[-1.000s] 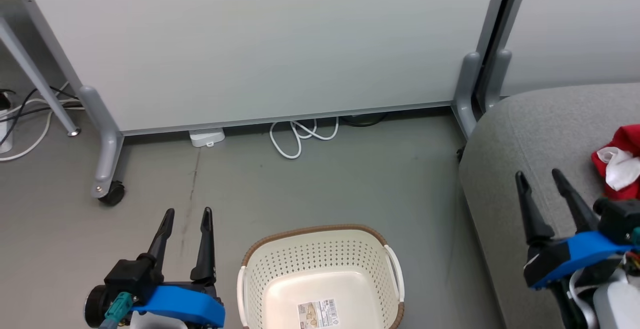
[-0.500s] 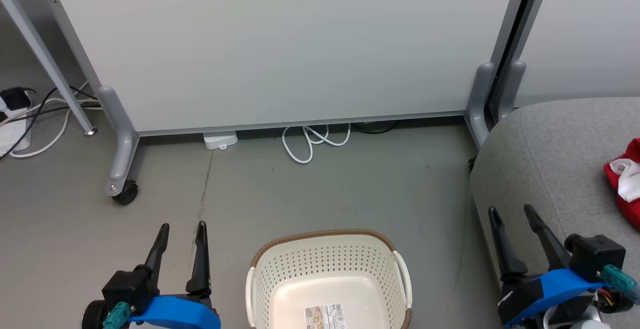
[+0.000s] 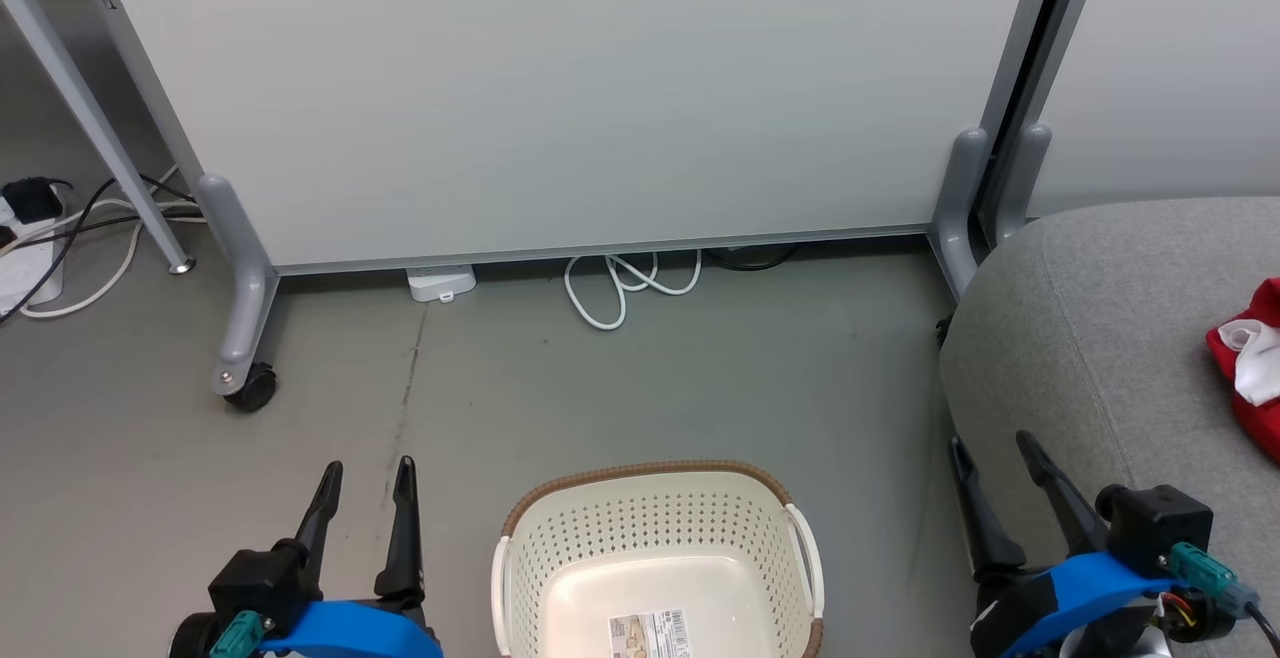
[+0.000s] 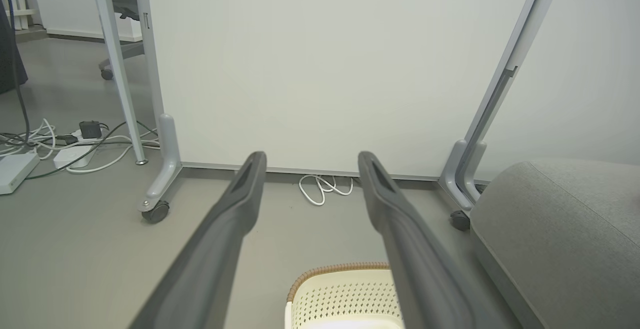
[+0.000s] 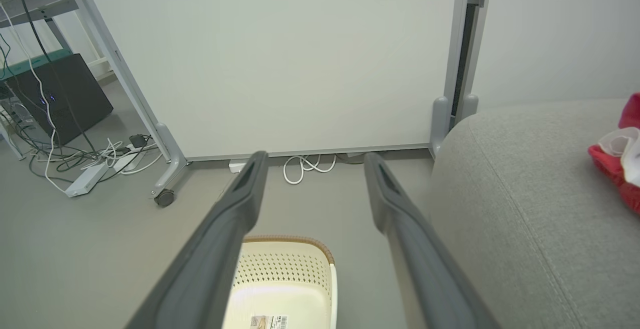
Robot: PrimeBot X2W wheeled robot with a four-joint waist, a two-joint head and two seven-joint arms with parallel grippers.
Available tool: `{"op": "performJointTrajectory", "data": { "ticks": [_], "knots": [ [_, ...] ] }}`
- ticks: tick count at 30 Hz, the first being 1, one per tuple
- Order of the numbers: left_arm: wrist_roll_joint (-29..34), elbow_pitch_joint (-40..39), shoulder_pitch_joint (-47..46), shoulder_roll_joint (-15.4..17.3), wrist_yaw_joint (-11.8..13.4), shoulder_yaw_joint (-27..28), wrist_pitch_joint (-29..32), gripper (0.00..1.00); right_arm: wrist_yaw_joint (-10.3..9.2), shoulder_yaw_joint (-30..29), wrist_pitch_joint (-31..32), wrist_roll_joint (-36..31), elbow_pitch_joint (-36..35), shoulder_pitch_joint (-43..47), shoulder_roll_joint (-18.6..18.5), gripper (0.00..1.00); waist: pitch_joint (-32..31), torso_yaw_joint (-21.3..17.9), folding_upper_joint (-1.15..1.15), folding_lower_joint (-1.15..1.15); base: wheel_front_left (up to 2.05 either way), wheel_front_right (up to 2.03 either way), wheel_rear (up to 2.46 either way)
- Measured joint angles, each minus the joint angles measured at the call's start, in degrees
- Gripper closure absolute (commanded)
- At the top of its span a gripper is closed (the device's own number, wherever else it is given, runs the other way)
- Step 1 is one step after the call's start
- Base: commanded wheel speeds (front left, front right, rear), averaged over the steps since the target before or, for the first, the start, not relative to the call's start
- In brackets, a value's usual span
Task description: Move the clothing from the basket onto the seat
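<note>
The basket (image 3: 650,516) stood on the grey floor (image 3: 700,378), with nothing in it but the barcode sticker (image 3: 650,630) on its bottom. The clothing (image 3: 1250,368), a red heap with a white fold showing, lay on the seat (image 3: 1090,318), well to the right of the basket and clear of it. The seat's rounded corner bulked to the basket's right, with a strip of floor between the two.

The left gripper (image 3: 369,468) hung just left of the basket, near its left handle, its two fingers apart and holding nothing. The right gripper (image 3: 992,443) hung to the basket's right, at the seat's edge, its fingers likewise spread and empty, apart from the clothing.

Beyond the basket rose a pale panel (image 3: 560,88) on grey legs. A coiled white cable (image 3: 625,288) lay at its foot, straight behind the basket, and a black caster (image 3: 250,386) sat behind and to the basket's left. In the left wrist view the basket's far rim showed low between that gripper's spread fingers (image 4: 235,209). In the right wrist view the basket lay low in the frame, partly behind one finger.
</note>
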Motion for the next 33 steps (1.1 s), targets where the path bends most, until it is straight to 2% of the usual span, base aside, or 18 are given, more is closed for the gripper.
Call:
{"op": "performJointTrajectory", "data": {
  "ticks": [13,14,21,33],
  "knots": [
    [-0.2,0.3,0.2,0.2,0.0,-0.3,0.0,0.0,0.0,0.4,-0.3,0.6,0.9,0.0,0.5,0.0,0.1,-0.2,0.0,0.0,0.0,0.0,0.0],
    [-0.5,0.4,0.3,0.2,0.0,-0.4,0.0,1.0,0.0,0.5,-0.3,0.7,1.0,0.0,0.5,1.0,0.1,-0.3,0.0,0.0,0.0,0.0,0.0],
    [-0.7,3.7,3.1,-0.5,0.0,-0.5,0.4,1.0,0.0,0.5,0.1,0.8,4.7,1.3,0.6,1.0,0.1,-0.3,0.0,0.0,0.0,0.0,0.0],
    [-12.5,2.6,3.2,-0.6,0.0,0.9,3.8,1.0,0.0,-0.5,1.8,12.6,5.1,1.4,0.7,1.0,0.2,-0.7,0.0,0.0,0.0,0.0,0.0]
  ]
}}
